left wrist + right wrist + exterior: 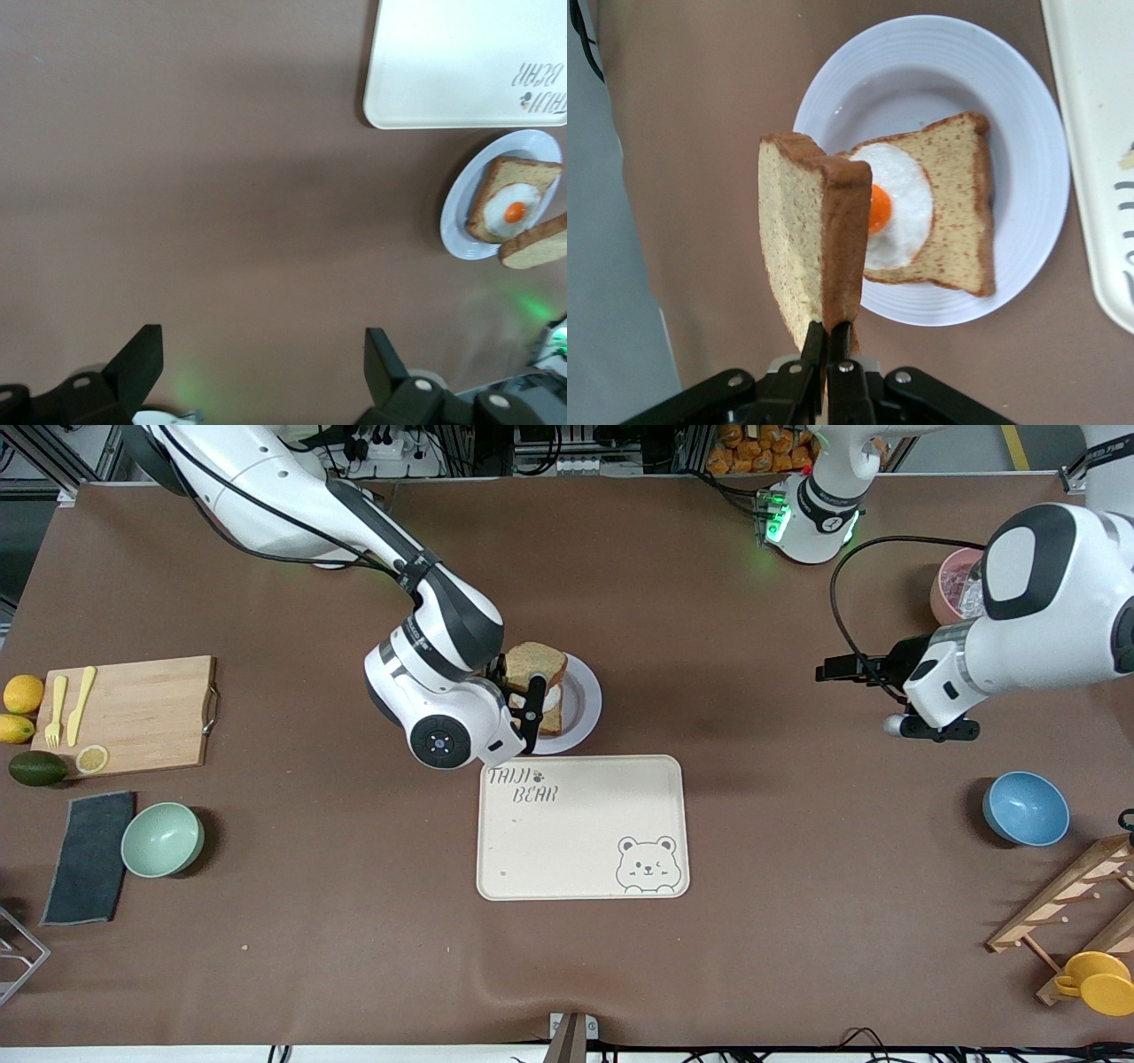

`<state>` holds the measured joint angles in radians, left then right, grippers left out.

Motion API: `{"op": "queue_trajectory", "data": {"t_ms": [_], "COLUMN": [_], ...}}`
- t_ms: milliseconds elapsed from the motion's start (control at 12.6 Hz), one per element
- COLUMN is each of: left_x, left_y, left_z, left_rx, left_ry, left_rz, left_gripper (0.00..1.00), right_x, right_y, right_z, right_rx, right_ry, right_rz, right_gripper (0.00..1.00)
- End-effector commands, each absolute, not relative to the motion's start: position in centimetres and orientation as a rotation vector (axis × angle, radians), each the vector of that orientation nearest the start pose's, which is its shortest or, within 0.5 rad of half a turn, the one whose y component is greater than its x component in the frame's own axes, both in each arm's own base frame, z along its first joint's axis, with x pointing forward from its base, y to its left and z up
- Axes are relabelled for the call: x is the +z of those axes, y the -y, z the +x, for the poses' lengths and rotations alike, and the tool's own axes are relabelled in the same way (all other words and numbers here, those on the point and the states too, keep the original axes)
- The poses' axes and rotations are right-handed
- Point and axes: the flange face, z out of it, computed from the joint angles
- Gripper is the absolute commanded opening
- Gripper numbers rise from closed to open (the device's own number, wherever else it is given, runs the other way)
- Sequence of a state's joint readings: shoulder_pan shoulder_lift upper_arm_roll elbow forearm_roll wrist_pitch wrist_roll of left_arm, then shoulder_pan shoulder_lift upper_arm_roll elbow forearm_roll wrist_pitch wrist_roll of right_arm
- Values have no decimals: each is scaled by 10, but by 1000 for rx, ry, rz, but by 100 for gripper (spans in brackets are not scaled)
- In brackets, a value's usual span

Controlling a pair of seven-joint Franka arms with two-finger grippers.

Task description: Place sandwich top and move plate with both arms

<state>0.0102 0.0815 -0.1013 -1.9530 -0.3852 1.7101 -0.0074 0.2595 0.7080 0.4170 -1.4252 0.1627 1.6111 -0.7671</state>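
The sandwich top is a plain speckled bread slice held up on edge in my right gripper, which is shut on its lower crust. It hangs over the pale ribbed plate, above the side toward the robots' bases. On the plate lies a bread slice with a fried egg. My left gripper is on the move, open and over bare table toward the left arm's end, with nothing between its fingers.
A cream bear tray lies just nearer the front camera than the plate. A blue bowl and wooden rack sit at the left arm's end. A cutting board and green bowl sit at the right arm's end.
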Motion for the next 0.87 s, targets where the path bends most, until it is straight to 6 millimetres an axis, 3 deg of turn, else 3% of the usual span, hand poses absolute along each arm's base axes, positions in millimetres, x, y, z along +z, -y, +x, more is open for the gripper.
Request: {"op": "queue_trajectory", "data": {"t_ms": [0, 397, 477, 556, 636, 795], "left_x": [391, 341, 334, 322, 309, 284], "left_y": [89, 93, 94, 96, 98, 103], "left_z": [534, 535, 534, 533, 531, 518], "left_rx": [673, 911, 944, 972, 994, 1005], "left_ry": [207, 441, 465, 413, 347, 395], "left_rz": [-3533, -3638, -3650, -3669, -3713, -3786], "left_gripper": [100, 100, 100, 100, 100, 100], "right_x": [273, 261, 261, 262, 263, 267], "right_y": [-384, -385, -393, -399, -401, -394], "right_z": [555, 556, 552, 551, 551, 556], "right_rx": [522, 503, 499, 480, 472, 462], "right_ry": [1699, 1759, 1789, 1821, 1823, 1816], "right_rz": [-2002, -1961, -1957, -1961, -1966, -1972], "right_gripper": [0, 0, 21, 99, 100, 100]}}
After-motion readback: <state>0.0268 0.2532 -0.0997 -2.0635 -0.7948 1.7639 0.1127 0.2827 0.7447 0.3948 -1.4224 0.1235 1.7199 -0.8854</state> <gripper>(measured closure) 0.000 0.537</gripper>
